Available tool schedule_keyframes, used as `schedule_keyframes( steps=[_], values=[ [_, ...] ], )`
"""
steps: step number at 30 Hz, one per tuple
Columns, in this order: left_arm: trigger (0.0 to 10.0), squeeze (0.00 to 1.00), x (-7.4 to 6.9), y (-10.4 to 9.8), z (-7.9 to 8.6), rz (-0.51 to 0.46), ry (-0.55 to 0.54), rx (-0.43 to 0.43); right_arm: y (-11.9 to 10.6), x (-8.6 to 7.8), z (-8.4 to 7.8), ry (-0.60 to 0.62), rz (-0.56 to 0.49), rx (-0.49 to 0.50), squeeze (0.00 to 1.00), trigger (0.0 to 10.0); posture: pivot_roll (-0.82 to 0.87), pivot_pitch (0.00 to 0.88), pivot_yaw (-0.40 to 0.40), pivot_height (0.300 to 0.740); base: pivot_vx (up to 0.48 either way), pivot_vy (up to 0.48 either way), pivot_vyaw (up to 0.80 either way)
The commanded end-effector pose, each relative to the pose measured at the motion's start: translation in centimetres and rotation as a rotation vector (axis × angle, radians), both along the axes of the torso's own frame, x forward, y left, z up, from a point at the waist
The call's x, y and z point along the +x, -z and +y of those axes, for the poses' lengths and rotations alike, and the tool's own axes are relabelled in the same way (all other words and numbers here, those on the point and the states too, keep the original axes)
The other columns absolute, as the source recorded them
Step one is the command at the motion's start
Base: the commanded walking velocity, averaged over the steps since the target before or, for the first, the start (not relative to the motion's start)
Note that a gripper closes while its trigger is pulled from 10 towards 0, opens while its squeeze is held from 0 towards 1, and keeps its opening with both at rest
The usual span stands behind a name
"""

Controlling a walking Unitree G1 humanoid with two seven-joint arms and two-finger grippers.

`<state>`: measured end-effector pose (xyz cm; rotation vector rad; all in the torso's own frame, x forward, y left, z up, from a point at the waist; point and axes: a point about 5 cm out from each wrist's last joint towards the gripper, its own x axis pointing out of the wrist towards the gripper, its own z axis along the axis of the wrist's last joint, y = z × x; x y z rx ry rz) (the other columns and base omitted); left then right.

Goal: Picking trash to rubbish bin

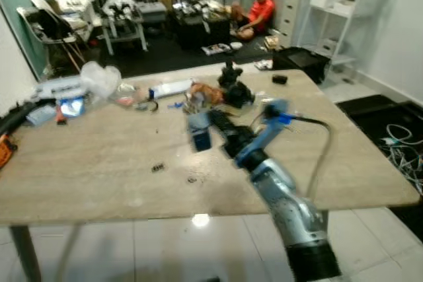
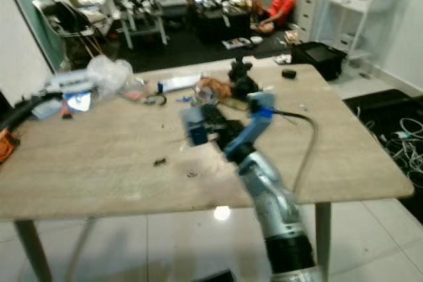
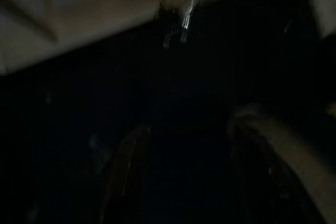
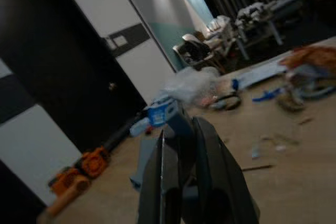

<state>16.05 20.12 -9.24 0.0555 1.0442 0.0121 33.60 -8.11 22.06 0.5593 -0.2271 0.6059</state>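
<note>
The trash in hand is a small blue carton [image 1: 199,130], pinched between the two black fingers of the right gripper [image 4: 176,145], which is closed narrow on it; in the right wrist view the carton's white-and-blue top pokes up between the fingers. It sits well above the surface [image 1: 99,176], roughly mid-table, w/ the silver right arm [image 1: 284,203] reaching in from the robot's right and a black cable [image 1: 320,143] looping off the wrist. Just beyond the carton lies a clutter of bits: an orange-brown crumpled thing [image 1: 206,92], a black object [image 1: 232,87], a white flat strip [image 1: 170,88], and further to the robot's left a clear plastic bag [image 1: 100,78] plus blue-white packets [image 1: 71,106]. Small dark crumbs [image 1: 157,168] lie nearer the front edge. Left gripper: its wrist view is too dark, can't tell its state; arm is moving. A person in a red top [image 1: 260,11] sits on the floor at the back of the room, well apart. Step, judging by this: pick looks done or nearly so, carry to bin comes next. No rubbish bin made out in these views, so the next move prob. calls for holding the carton clear of the clutter, turning away from the surface and finding the bin, keeping the pinch firm since the carton looks light & could slip.
</note>
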Motion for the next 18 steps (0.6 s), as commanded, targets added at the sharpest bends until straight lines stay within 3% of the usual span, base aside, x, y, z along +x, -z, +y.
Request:
schedule_keyframes(
  steps=[1, 4, 14, 18],
  values=[
    [10.0, 0.00, -1.3, 0.4, 0.6, 0.046, 0.000, 0.014, -0.4, 0.0, 0.3, -0.004, -0.015, -0.004, 0.00, 10.0, -0.19, 0.087, 0.089, 0.740, -0.307, 0.000, 0.00],
    [10.0, 0.00, -1.3, 0.4, 0.6, 0.046, 0.002, 0.014, -0.4, 0.0, 0.2, 0.008, -0.010, -0.007, 0.00, 10.0, -0.19, 0.088, 0.091, 0.740, -0.300, 0.000, 0.00],
    [10.0, 0.00, -1.3, 0.4, 0.4, 0.041, 0.003, 0.008, 0.2, 0.8, -0.8, 0.096, 0.037, -0.040, 0.00, 10.0, -0.19, 0.091, 0.092, 0.740, -0.052, 0.000, -0.80],
    [10.0, 0.00, -1.3, 0.5, 0.3, 0.043, 0.009, 0.008, 0.3, 1.1, -1.3, 0.134, 0.046, -0.048, 0.00, 10.0, -0.19, 0.089, 0.094, 0.740, 0.000, 0.000, 0.00]
  ],
)
